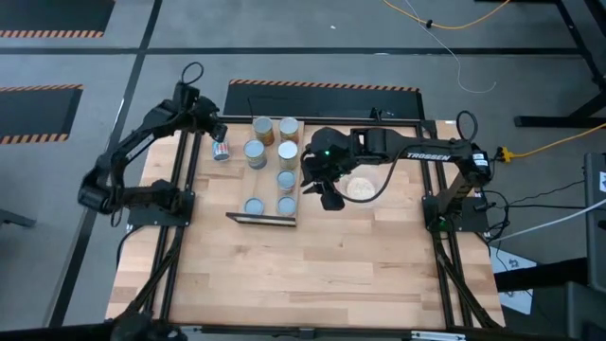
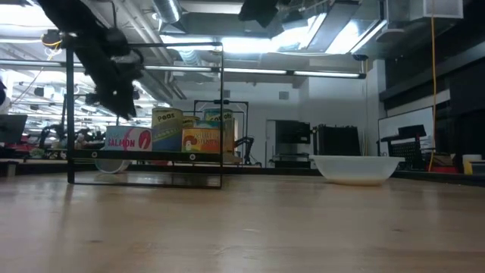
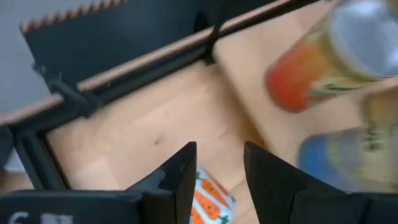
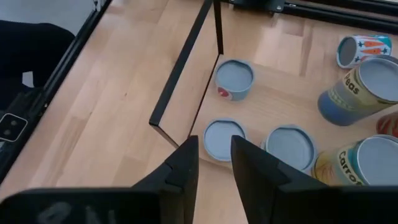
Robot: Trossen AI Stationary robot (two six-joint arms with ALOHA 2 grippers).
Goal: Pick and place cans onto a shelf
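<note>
The right gripper (image 1: pixel 329 194) hangs over the near side of the shelf (image 1: pixel 242 218), close to the bowl (image 1: pixel 362 185). Its fingers are spread apart and hold nothing. Seven cans (image 1: pixel 285 180) already stand on the shelf. Farther back, one can with carrots on it (image 1: pixel 220 151) lies on its side on the table, just beside the shelf. The left gripper (image 1: pixel 214 132) hovers right above that can, fingers spread and empty. This looks like the reaching step. Next it likely needs to drop down and pinch the fallen can.
</note>
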